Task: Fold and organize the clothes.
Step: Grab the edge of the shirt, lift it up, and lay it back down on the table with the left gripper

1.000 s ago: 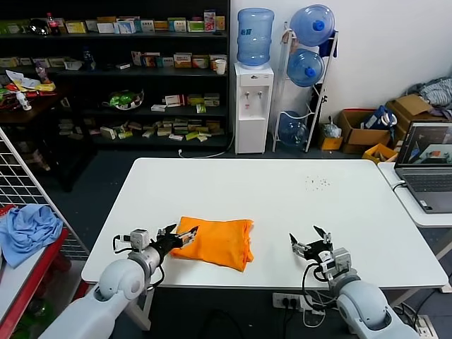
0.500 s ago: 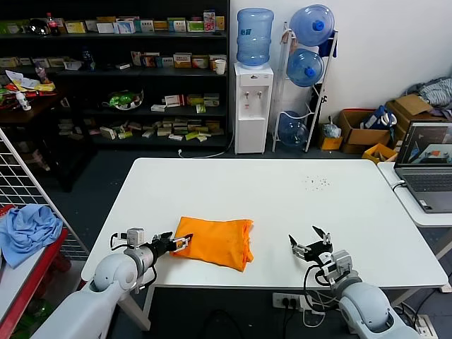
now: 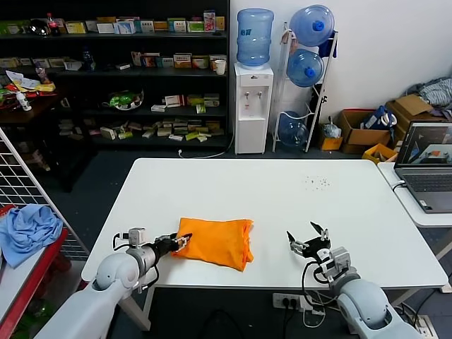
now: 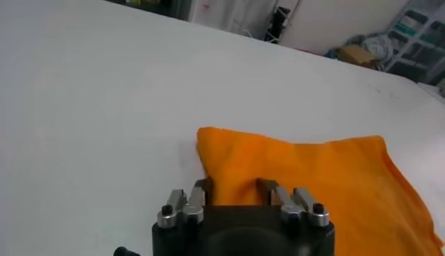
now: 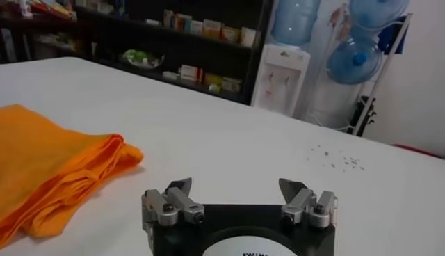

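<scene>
Left gripper has backed to the folded bright orange cotton T-shirt's edge, fingers apart; right gripper idles spread on white counter; grip the edge, drag the shirt left.

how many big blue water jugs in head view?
4: one atop the dispenser, three on the rack beside it, top, middle, bottom. More could be hidden.

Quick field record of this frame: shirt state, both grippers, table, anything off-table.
shirt: orange T-shirt folded into a compact rectangle, lying flat near the table's front edge
left gripper: open, fingers at the shirt's left edge, cloth between them
right gripper: open, empty, over bare table to the right of the shirt, apart from it
table: white
off-table: blue cloth on the rack at left
</scene>
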Tool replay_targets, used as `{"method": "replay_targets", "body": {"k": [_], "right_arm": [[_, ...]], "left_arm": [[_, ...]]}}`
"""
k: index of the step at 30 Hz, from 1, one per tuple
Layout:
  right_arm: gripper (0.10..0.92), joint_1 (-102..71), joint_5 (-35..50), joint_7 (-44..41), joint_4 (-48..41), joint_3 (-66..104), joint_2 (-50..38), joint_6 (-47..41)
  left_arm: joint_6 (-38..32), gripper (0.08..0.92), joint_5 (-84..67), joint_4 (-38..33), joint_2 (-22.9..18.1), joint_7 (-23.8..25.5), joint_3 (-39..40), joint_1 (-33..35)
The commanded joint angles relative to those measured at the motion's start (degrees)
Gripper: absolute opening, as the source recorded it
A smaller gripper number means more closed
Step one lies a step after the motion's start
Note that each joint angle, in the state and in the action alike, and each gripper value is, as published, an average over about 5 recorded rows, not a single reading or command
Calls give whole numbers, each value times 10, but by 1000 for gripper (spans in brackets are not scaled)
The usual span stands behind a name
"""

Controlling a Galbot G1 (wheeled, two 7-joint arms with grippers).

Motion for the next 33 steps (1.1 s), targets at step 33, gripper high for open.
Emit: {"method": "replay_targets", "body": {"k": [33], "right_arm": [[823, 21, -15, 70, 13, -19, 34, -7]], "left_arm": [[-65, 154, 238, 38, 236, -81, -71, 9]]}}
